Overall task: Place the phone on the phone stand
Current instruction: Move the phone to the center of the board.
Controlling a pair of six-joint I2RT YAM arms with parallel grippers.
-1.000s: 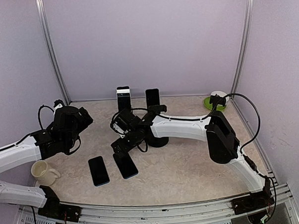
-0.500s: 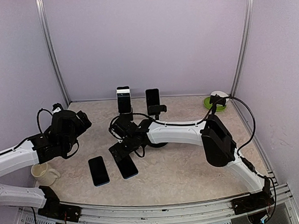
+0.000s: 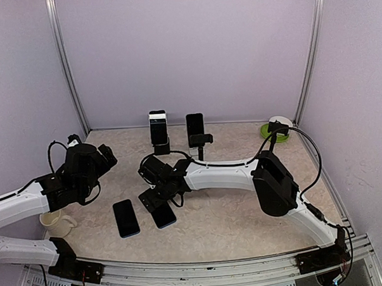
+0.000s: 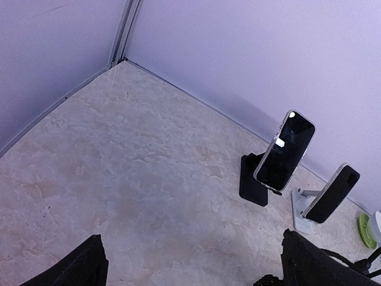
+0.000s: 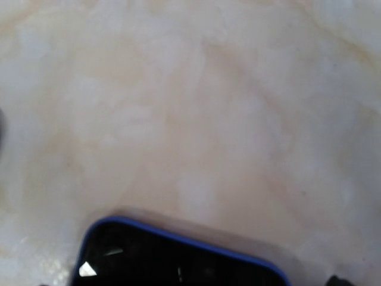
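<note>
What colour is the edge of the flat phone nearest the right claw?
Blue, round a black screen; the phone shows best in the right wrist view.

Two phones lie flat on the bench [image 3: 238, 210], front-centre: left flat phone [image 3: 126, 218], right flat phone [image 3: 164, 216] just beside it, right gripper [image 3: 153, 200] over its far end. Behind them, left stand [image 3: 161, 146] and right stand [image 3: 201, 140] each carry a phone. Mug [image 3: 54, 220] front-left, dish [image 3: 276, 128] back-right.

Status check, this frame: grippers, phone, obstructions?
Left gripper open, idle. Right gripper open, lowered to the bench at flat phone's far end. Second phone beside it, apart.
</note>
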